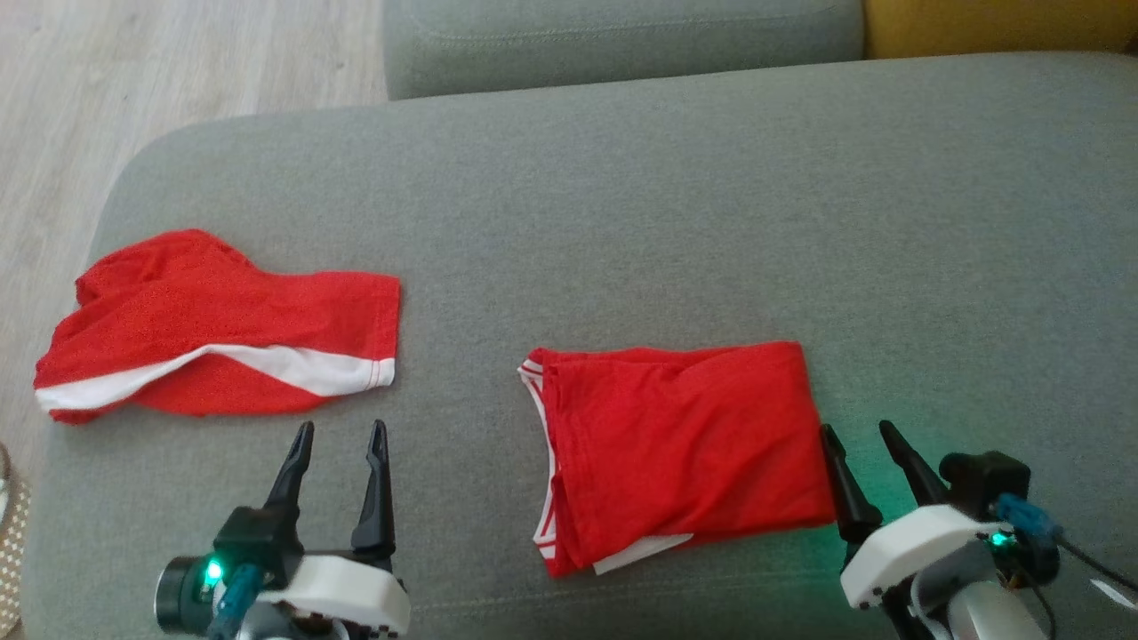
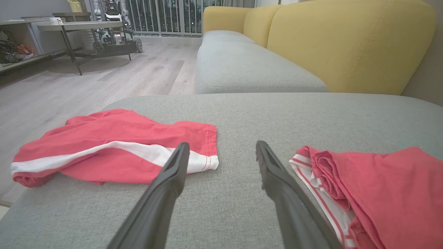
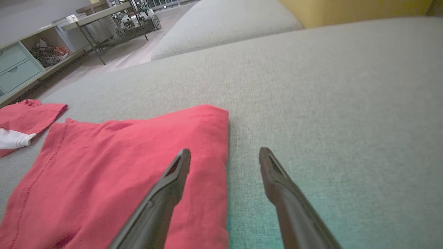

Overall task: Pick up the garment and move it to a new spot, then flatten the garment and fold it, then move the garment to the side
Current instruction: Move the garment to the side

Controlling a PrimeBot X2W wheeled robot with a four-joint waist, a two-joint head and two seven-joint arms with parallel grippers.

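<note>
Garment (image 1: 680, 449): folded on sofa (image 1: 622, 222), right edge just beside R tool (image 1: 856, 429).
R tool: fingers apart, empty.
L tool (image 1: 342, 427): apart, empty.

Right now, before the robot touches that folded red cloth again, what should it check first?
1. The folded red fabric garment lies in a compact stack: ok, though a white edge pokes out at its near side.
2. The right gripper is open and empty: ok.
3. The right gripper is at the folded garment's right edge: ok; whether it touches the cloth: cannot tell.
4. The left gripper is open, empty and apart from both garments: ok.
5. The red garment with a white stripe lies apart from the folded one: ok.
6. The grey fabric sofa cushion has bare room beyond the folded garment: ok.
</note>
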